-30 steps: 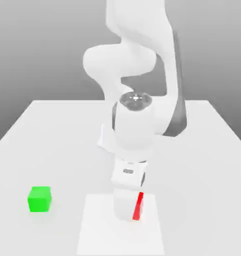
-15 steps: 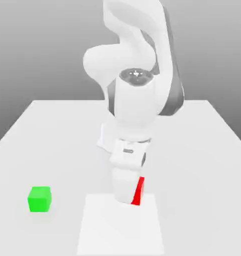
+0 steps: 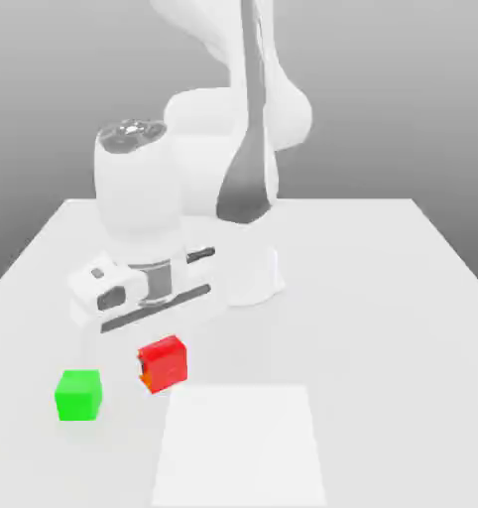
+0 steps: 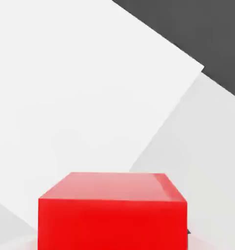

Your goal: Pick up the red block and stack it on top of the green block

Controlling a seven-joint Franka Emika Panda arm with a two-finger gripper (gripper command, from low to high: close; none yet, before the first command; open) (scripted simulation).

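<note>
Gripper (image 3: 162,365) is pinching the red block (image 3: 164,364), and its fingers are closed on the block's sides. Think of the exterior view as a big clock face. The red block is at about 7 o'clock from the middle. It is tipped a bit, so its edges slant. It has a small orange patch on the side that points to 9 o'clock.

The green block (image 3: 78,395) sits flat on the table (image 3: 402,327), at about 8 o'clock from the middle. From the red block, the green block is near, between 8 and 9 o'clock. The two blocks are apart and do not touch. The red block is not on top of the green one.

The white square (image 3: 239,446) lies flat on the table at 6 o'clock. From the red block, it is between 4 and 5 o'clock. The big white arm (image 3: 139,193) bends over toward the exterior view's left. Its hand (image 3: 149,303) is at about 8 o'clock from the middle, and the red block is just under it, at about 5 to 6 o'clock from the hand.

In the hand view, the red block is big and close, at 6 o'clock. One side is bright red, and the next side looks paler and pinker.
</note>
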